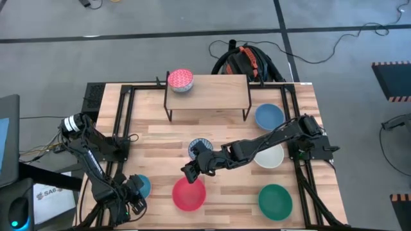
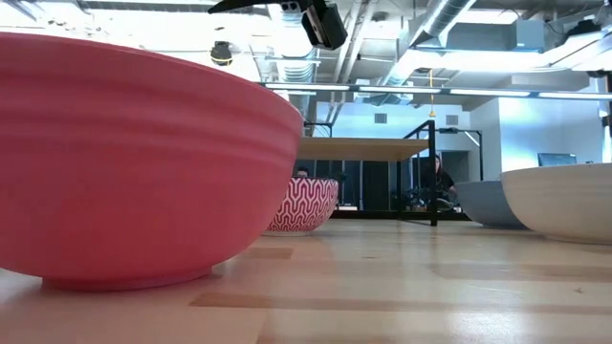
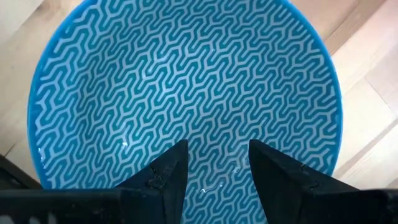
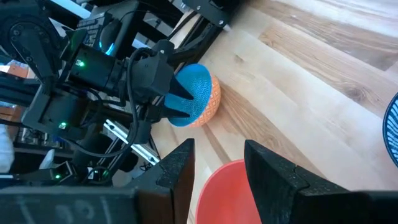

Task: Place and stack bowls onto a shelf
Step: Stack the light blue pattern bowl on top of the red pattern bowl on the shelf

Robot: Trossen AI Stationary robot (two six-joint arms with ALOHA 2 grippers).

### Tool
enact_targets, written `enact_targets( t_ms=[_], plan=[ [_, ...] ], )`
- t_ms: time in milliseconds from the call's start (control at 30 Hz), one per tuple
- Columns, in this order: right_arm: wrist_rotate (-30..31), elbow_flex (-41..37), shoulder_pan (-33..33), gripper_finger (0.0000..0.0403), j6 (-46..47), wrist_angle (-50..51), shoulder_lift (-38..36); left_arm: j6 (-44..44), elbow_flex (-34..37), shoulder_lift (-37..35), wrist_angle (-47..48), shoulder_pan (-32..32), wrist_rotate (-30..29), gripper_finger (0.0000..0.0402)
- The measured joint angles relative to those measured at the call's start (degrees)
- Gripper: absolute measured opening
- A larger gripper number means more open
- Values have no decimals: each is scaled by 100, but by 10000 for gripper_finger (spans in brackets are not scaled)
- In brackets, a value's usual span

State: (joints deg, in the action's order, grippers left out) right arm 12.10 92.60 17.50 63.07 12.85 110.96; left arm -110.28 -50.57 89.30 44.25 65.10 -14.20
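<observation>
The right end effector (image 1: 190, 171) hangs in the air just above the far edge of the red bowl (image 1: 189, 194). Its two dark fingers (image 4: 273, 171) are spread apart and hold nothing. The red bowl sits on the tabletop (image 1: 218, 128) near the front edge. In the low view it fills the near left side (image 2: 134, 162).

Right behind this end effector is a blue-and-white patterned bowl (image 1: 196, 148). The right arm partly hides it. The arm stretches across the tabletop from the right side. It passes over a white bowl (image 1: 270, 156). In front of the white bowl is a teal green bowl (image 1: 275, 200). Behind the white bowl is a light blue bowl (image 1: 269, 116).

The left end effector (image 1: 131, 197) is at the front left corner of the tabletop. It is just above a blue bowl (image 3: 186, 87) with a zigzag pattern inside. Its fingers (image 3: 168, 174) are apart, with a small gap, and they grip nothing. From the right wrist view, this bowl looks orange on its outside (image 4: 196, 96).

The shelf (image 1: 207, 94) stands at the back middle of the tabletop. A bowl with a red and white pattern (image 1: 180, 80) sits on its left end.
</observation>
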Motion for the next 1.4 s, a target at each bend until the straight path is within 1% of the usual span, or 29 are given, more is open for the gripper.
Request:
enact_targets(
  t_ms=[200, 467, 667, 867, 1100, 1200, 1400],
  plan=[
    [11, 0, 76, 166, -2, 3, 0, 190, 0, 0, -124, 0, -4, 153],
    [247, -2, 241, 166, -2, 15, 0, 47, 0, 0, 27, -34, 77, 153],
    [304, -2, 393, 166, 139, 127, 0, 195, 0, 0, 57, -224, -127, 153],
    [313, -5, 474, 166, 334, 505, 0, 198, 0, 0, 86, -396, -142, 153],
    [303, -8, 486, 166, 356, 517, 0, 55, 0, 0, 142, -420, -142, 153],
    [195, -9, 403, 166, 355, 529, 0, 58, 0, -1, 142, -419, -142, 153],
    [-252, -8, 50, 166, 256, 562, 0, 181, 0, -2, 225, -448, -142, 153]
  ],
)
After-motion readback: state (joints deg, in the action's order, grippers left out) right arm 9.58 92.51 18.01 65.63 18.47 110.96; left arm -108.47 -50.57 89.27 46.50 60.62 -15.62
